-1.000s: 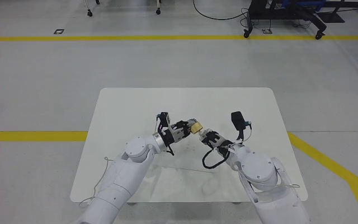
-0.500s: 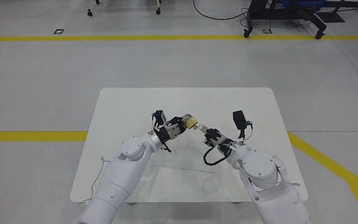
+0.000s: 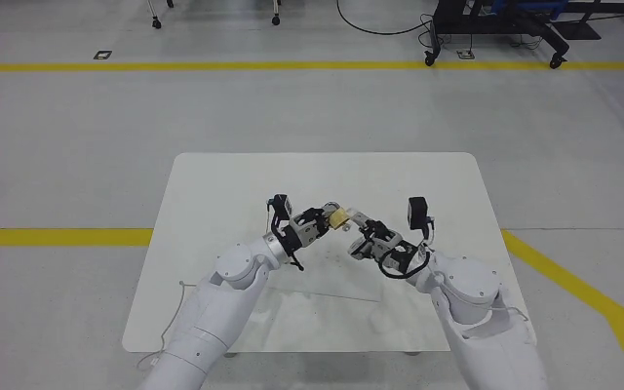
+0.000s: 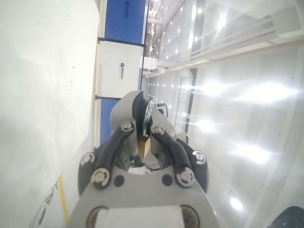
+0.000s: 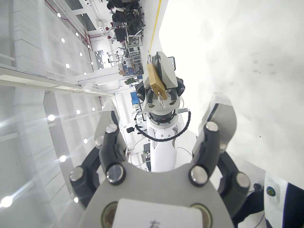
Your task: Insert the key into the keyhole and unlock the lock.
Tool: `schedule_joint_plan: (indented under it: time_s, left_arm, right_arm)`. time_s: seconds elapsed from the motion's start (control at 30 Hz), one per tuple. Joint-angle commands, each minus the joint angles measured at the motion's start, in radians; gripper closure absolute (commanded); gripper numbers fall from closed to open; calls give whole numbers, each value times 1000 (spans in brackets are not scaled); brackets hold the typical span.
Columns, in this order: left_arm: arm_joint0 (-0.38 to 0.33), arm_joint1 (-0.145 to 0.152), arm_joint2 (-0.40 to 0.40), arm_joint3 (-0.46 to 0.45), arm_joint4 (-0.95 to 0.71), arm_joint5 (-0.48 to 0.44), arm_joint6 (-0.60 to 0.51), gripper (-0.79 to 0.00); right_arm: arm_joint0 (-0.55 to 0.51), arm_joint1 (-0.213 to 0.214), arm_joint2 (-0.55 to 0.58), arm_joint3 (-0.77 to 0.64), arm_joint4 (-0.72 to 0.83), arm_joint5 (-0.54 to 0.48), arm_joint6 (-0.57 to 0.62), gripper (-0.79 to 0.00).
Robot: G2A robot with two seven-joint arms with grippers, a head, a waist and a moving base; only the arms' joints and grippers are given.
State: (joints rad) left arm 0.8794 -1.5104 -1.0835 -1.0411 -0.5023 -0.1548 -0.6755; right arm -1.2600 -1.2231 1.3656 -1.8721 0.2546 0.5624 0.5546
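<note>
A: Where do we find the small brass padlock with the silver shackle (image 5: 154, 77)?

B: Close to the centre of the top view's frame, a little below it, held up above the white worktop (image 3: 439, 180). The left jaws are closed on it. In the left wrist view we see their grey fingers (image 4: 123, 110) pinching the shackle end, while the brass body points toward the right jaws.

A: And the small silver key with the round head (image 5: 161, 100)?

B: We see it in the right wrist view, stuck into the end of the brass body opposite the shackle, with its head standing out. In the top view it is too small for us to make out.

A: Do the right jaws hold it?

B: No. The right jaws stand wide open and grip nothing. Their two fingers (image 5: 220, 117) are spread well apart, and the key lies farther off, touching neither. In the top view we place them just right of the padlock, facing the left jaws.

A: Can we tell whether the shackle is sprung?

B: We cannot tell, because the left fingers cover it.
</note>
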Motion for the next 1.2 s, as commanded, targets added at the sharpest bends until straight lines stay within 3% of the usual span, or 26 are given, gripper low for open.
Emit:
schedule_joint_plan:
  time_s: [0.0, 0.73, 1.17]
  left_arm:
    - [1, 0, -1, -2, -3, -2, -1, 0]
    - [13, 4, -13, -23, -14, -30, -25, 0]
    - [44, 14, -15, -80, 63, -146, -52, 0]
  right_arm:
    - [3, 0, -1, 7, 22, -8, 7, 0]
    - [53, 0, -9, 113, 184, -19, 15, 0]
    - [75, 0, 54, 241, 485, 11, 141, 0]
